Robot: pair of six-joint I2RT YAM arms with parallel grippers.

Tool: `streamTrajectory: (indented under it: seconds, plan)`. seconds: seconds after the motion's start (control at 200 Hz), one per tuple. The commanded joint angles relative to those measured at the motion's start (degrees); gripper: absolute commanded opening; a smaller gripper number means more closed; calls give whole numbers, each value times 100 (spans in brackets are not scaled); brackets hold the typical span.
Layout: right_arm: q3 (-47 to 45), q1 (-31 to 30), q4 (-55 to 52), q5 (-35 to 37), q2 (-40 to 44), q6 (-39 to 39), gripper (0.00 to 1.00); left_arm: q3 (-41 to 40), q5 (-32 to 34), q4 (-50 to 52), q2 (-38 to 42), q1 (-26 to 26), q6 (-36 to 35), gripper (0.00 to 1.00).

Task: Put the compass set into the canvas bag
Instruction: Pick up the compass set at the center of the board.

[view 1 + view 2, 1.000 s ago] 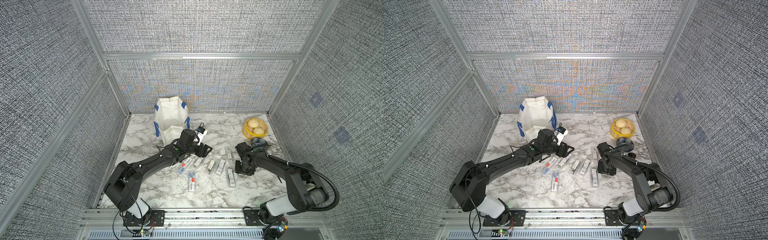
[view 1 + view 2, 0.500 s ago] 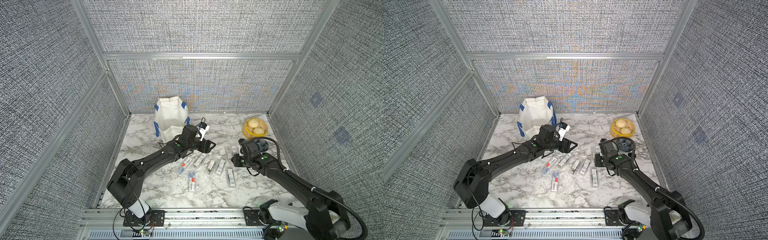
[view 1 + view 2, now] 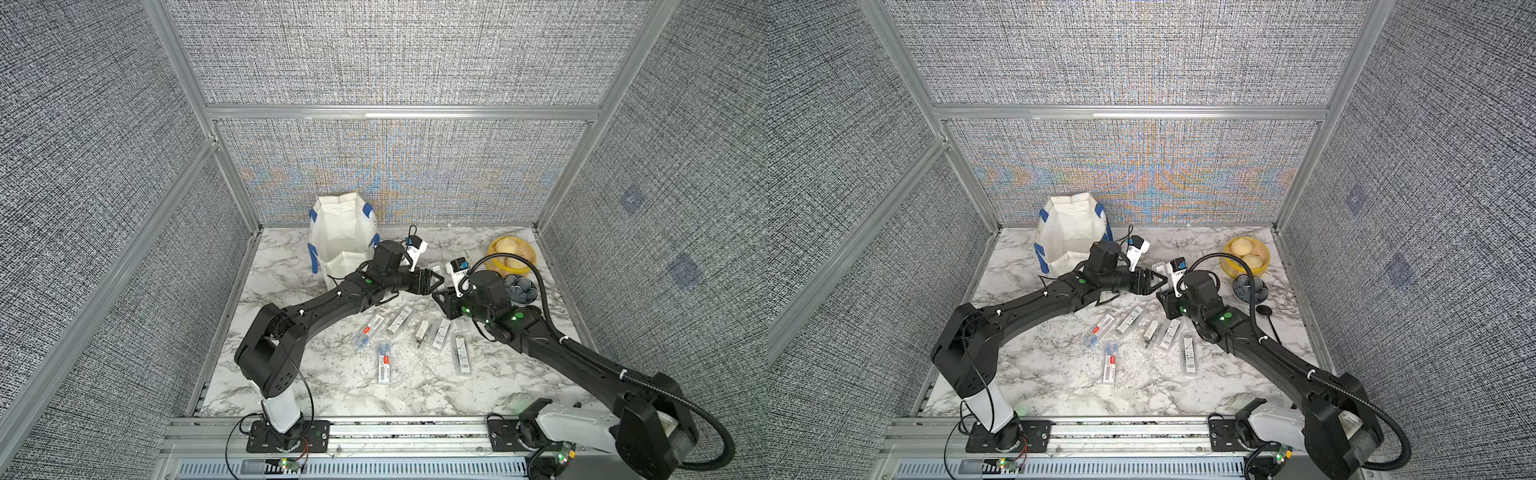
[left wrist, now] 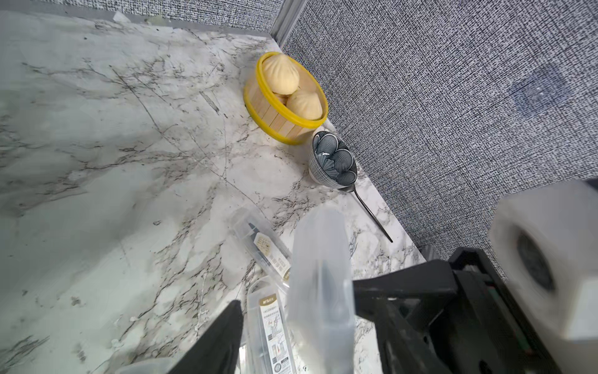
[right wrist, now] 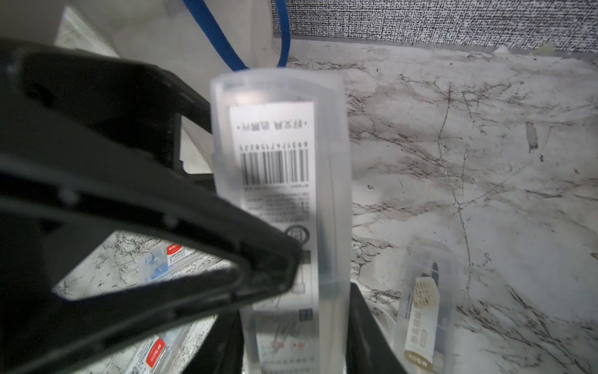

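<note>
Handover step: my right pincer [image 5: 291,330] is clamped on the compass set [image 5: 278,162], holding it upright off the tabletop [image 5: 453,129]. My left pincer [image 4: 296,294] stands open around it, one finger touching. Next, I judge: close left, release right, swing to the bag [image 3: 340,232].

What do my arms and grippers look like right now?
Left arm and right arm: matte black links, white base segments, green status lights. Right carries a ribbed black conduit. Left gripper: black triangular open-frame fingers; right gripper: black too.
</note>
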State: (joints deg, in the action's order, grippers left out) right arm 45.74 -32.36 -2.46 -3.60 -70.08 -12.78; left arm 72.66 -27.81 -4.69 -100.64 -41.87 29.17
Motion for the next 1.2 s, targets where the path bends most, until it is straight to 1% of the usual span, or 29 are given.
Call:
streamTrajectory:
  seconds: [0.0,0.315,0.46,0.505,0.56,0.585,0.635,0.66,0.725,0.76,0.83,1.03,1.196]
  plan:
    - [58,-53,319,-100,-49,99,10,54,-137,-234,-50,3,98,59]
    - [121,-62,247,50,-119,77,9,125,-101,-190,-80,4,177,29]
    - [106,-60,246,61,-130,86,10,108,-86,-208,-42,4,186,20]
    - [94,-65,246,68,-130,95,14,90,-63,-224,-20,3,186,17]
    - [86,-65,237,71,-140,102,24,68,-28,-252,15,-2,186,15]
    - [59,-60,222,71,-135,112,29,64,-15,-260,25,5,186,14]
    - [30,-60,181,59,-121,130,46,63,2,-261,57,4,169,12]
    - [2,-60,171,54,-111,139,53,63,12,-241,69,3,153,12]
    - [-90,-62,164,51,-57,173,67,64,86,-175,140,3,84,11]
    - [-148,-63,159,52,-32,188,72,80,124,-115,184,12,33,10]
    - [-325,-51,225,50,39,263,77,161,202,37,275,53,-62,9]
    - [-763,-47,627,34,110,320,79,644,365,763,582,290,-414,7]
    - [-1003,-51,959,64,113,308,79,1535,835,2043,818,523,-1099,7]
